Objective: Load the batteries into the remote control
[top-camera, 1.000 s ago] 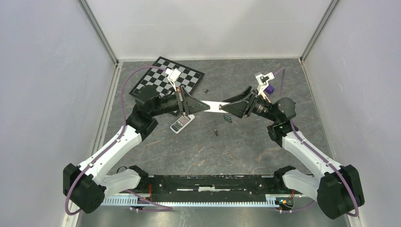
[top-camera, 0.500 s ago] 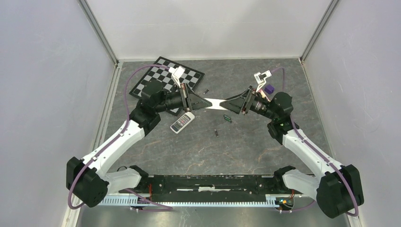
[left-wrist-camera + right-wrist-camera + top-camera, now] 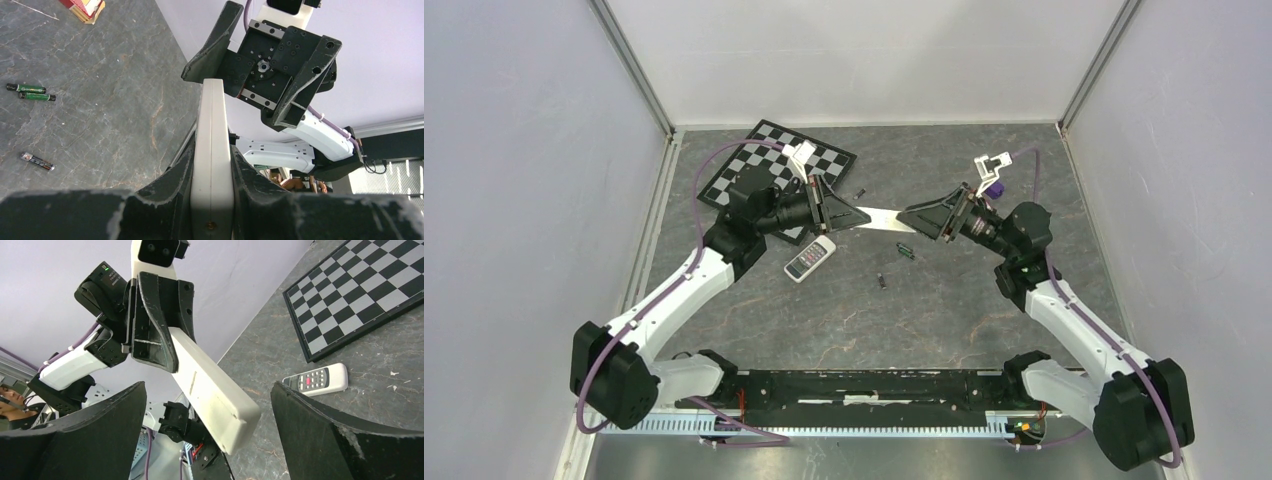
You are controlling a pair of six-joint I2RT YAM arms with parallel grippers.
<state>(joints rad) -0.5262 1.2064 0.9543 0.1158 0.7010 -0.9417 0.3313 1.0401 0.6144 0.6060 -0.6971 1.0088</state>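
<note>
My left gripper (image 3: 864, 217) is shut on a long white remote (image 3: 882, 219) and holds it in the air above the table's middle. In the left wrist view the remote (image 3: 212, 150) stands edge-on between my fingers. My right gripper (image 3: 909, 222) is open, its jaws spread wide on either side of the remote's free end (image 3: 215, 395) without touching it. Two green batteries (image 3: 905, 249) lie side by side under it, also in the left wrist view (image 3: 30, 92). One dark battery (image 3: 881, 281) lies nearer (image 3: 36, 161). Another (image 3: 860, 192) lies by the chessboard.
A second, shorter white remote with buttons (image 3: 810, 260) lies face up on the table, also in the right wrist view (image 3: 317, 380). A chessboard (image 3: 774, 165) lies at the back left. A small purple object (image 3: 992, 188) sits at the back right. White walls enclose the table.
Both wrists have turned and shifted slightly toward the back. The white remote has stayed in my left gripper and now tilts a little. The right jaws stay open round its end.
</note>
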